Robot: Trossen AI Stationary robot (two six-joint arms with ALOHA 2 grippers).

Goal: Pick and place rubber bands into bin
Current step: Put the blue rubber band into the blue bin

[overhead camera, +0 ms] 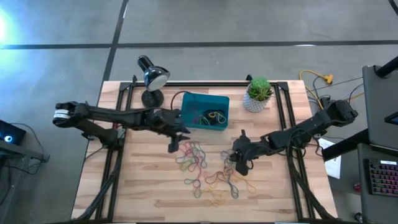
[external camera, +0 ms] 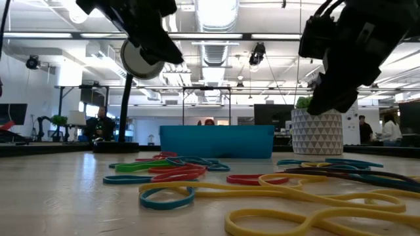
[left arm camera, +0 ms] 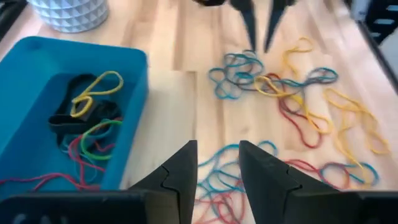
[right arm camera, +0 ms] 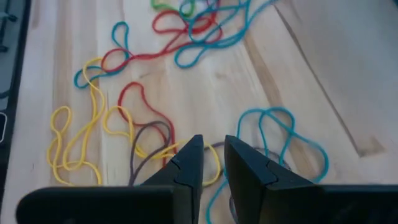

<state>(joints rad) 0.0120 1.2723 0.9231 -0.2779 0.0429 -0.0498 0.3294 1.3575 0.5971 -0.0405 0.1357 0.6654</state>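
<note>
Left gripper point(overhead camera: 173, 147), fingers parted and empty, hovers between the bin point(overhead camera: 189, 118) and the bands point(overhead camera: 198, 163); right gripper point(right arm camera: 210, 163), narrowly parted, hangs over them.

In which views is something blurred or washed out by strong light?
Low view: the nearest yellow rubber bands are soft, and ceiling lights glare behind the bin. Left wrist view: the right gripper is blurred. Right wrist view: the table looks pale and bright. High view: strong light washes out the top-left corner.
</note>
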